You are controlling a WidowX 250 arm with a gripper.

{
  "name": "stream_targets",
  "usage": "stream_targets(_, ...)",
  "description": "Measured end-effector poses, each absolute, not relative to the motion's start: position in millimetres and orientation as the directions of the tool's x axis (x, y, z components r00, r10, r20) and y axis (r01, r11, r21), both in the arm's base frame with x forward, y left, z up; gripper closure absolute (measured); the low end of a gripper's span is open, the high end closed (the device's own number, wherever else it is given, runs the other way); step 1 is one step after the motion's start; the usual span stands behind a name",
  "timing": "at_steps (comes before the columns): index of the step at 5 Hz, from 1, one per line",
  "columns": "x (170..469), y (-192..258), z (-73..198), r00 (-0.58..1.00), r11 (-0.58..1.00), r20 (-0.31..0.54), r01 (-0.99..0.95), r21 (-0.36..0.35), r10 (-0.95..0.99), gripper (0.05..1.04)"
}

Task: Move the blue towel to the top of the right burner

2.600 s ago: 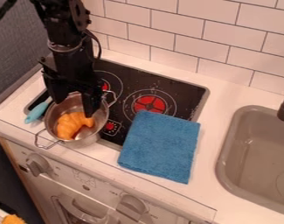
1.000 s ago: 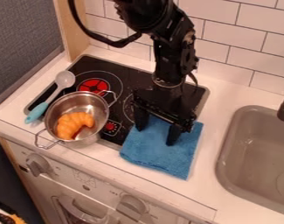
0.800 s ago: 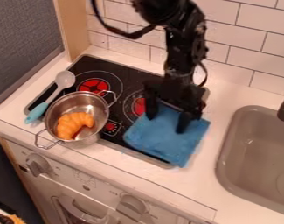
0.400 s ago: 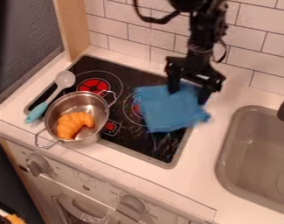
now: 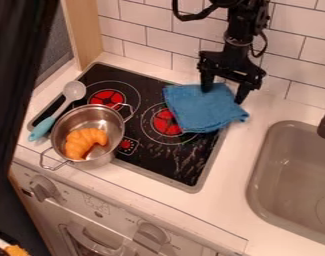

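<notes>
Blue towel (image 5: 203, 109), overlaps stovetop's (image 5: 195, 170) three-o'clock edge; sink (image 5: 285, 200), well apart, toward five; black gripper (image 5: 223, 96), fingers spread wide, unclenched, at towel's one-o'clock edge.

The blue towel (image 5: 201, 110) covers part of the right burner (image 5: 166, 123) from you. Note the sink (image 5: 285, 175) and robot arm (image 5: 245, 22), cut off right and far respectively. Left, a blurred dark shape (image 5: 18, 60) hides the counter's edge from you.

Blue towel (image 5: 203, 109) shifted toward the tiled wall (image 5: 148, 31), right burner (image 5: 167, 122) partly uncovered, claw (image 5: 224, 95) moved back with it
</notes>
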State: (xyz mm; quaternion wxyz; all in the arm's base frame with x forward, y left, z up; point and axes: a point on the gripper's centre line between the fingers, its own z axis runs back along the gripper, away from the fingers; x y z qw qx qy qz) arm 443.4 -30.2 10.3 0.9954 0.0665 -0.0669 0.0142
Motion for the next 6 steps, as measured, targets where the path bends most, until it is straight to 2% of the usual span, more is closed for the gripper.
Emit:
stream_targets(2,431.4,-28.1,7.9,0.991,0.994,0.125,-0.058,0.093,0.046,0.084)
stream_targets(4,433.4,-9.1,54.3,0.978,0.997,0.19,-0.083,0.001,0.082,0.083)
stream_targets(6,428.3,-9.6,65.6,0.983,0.999,0.176,-0.052,-0.016,0.054,0.083)
